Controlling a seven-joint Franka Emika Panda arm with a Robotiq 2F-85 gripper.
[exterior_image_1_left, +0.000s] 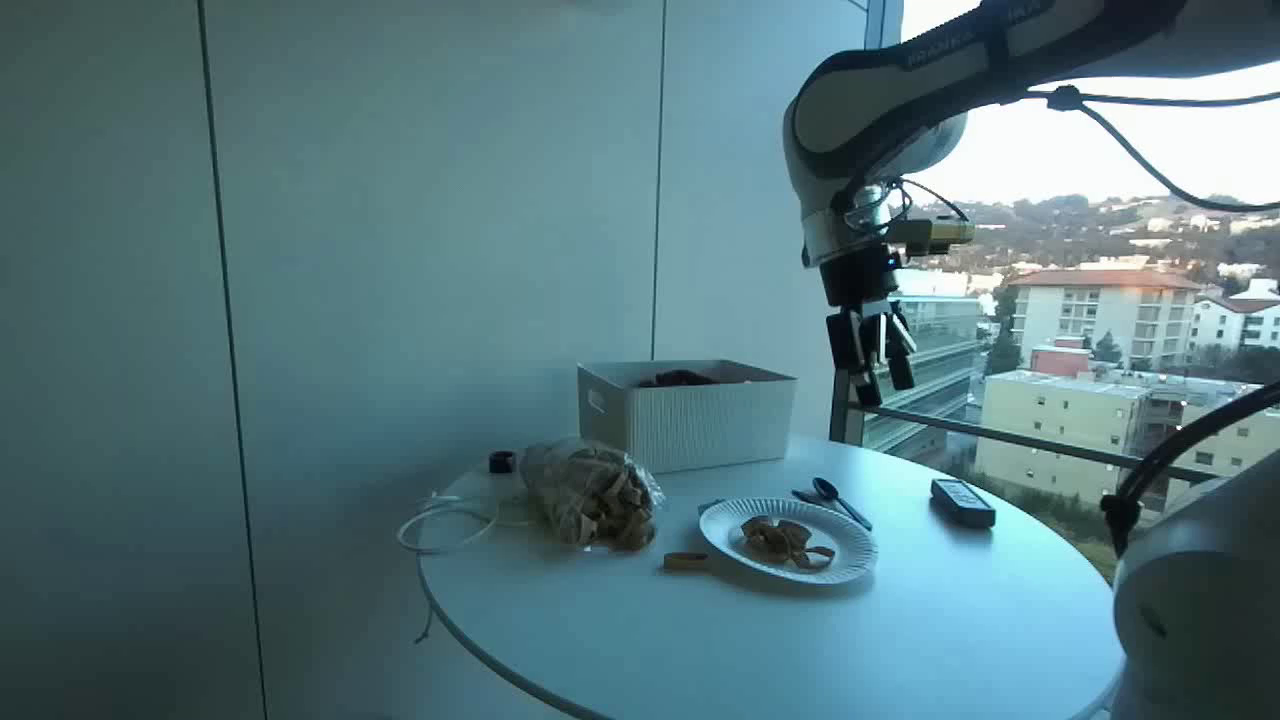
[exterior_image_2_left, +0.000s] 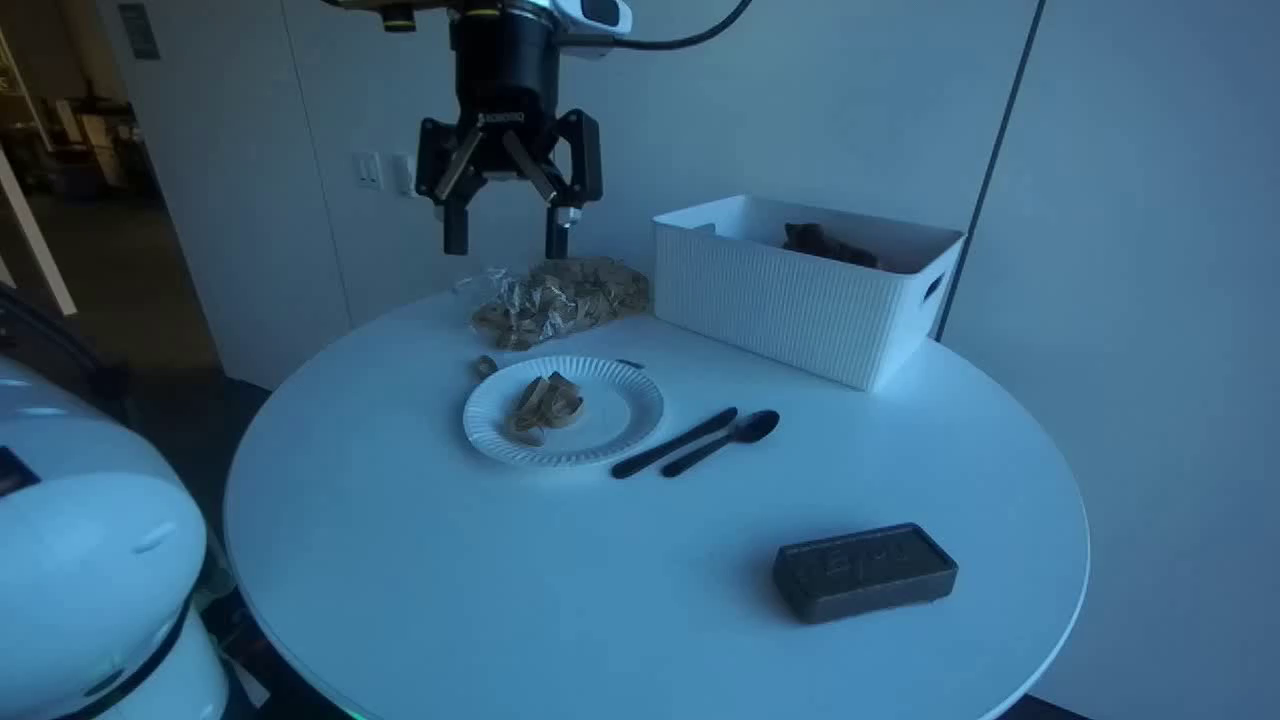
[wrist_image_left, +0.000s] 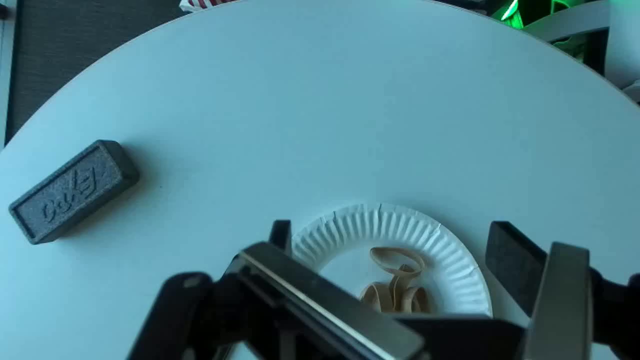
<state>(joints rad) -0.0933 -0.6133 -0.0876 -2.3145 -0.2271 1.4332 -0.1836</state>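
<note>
In an exterior view, the gripper (exterior_image_2_left: 506, 238) hangs upper left, jaws spread apart. Lower, left of center, tan bands (exterior_image_2_left: 546, 402) lie on a white paper plate (exterior_image_2_left: 615, 412). A black spoon (exterior_image_2_left: 738, 435) rests near center, a white bin (exterior_image_2_left: 770, 305) stands upper right, and a dark block (exterior_image_2_left: 865, 575) sits lower right on the tabletop (exterior_image_2_left: 500, 590).

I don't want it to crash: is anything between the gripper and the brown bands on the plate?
Nothing visible is in the way: the open gripper hangs high and empty, and the brown bands lie uncovered on the plate.
</note>
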